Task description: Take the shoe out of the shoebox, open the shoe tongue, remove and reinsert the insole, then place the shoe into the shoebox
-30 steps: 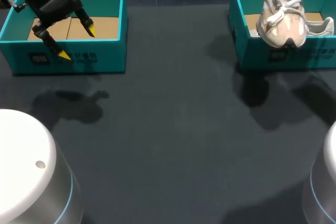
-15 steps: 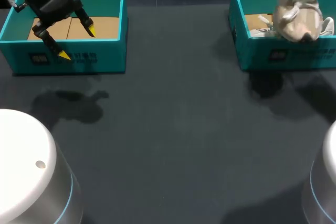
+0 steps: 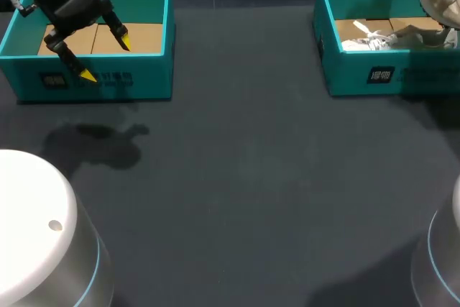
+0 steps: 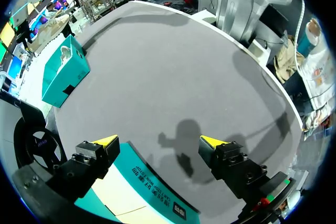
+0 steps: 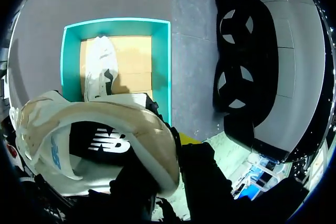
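Fingers [image 3: 87,75] of left arm [image 3: 68,1] spread above shoebox [image 3: 136,80]; right fingers [image 5: 189,140] clamp shoe [image 5: 121,116].

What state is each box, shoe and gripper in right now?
left shoebox: open, no shoe visible inside
right shoebox: open, one shoe inside
white shoe: lying in the right shoebox
lifted shoe: held in the air
left gripper: fingers open, holding nothing
right gripper: shut on lifted shoe
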